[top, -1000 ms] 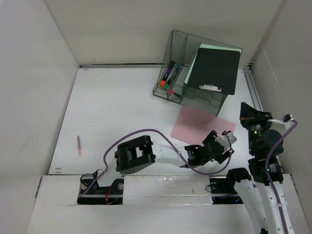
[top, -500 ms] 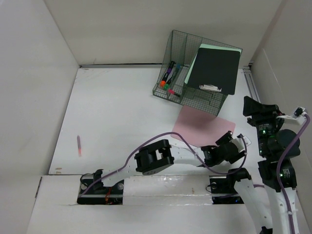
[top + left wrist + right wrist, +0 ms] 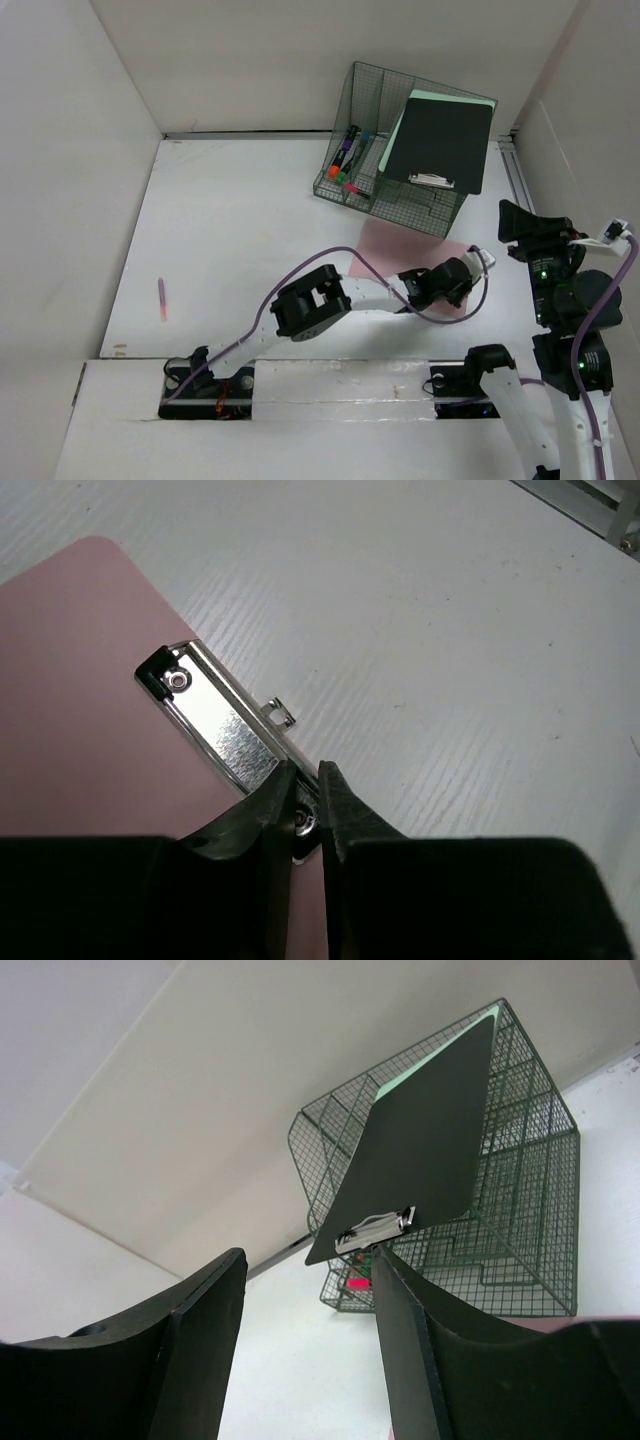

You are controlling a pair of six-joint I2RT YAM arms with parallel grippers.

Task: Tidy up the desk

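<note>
— What does the desk (image 3: 240,230) look like?
— Large, flat and matte white. It is roughly square, with white panels (image 3: 100,150) standing along its left, far and right edges.
— And where does it lie?
— Just under the left end effector (image 3: 305,775), its faintly grained surface close beneath the fingertips. It also lies below the right end effector (image 3: 308,1260).
</note>
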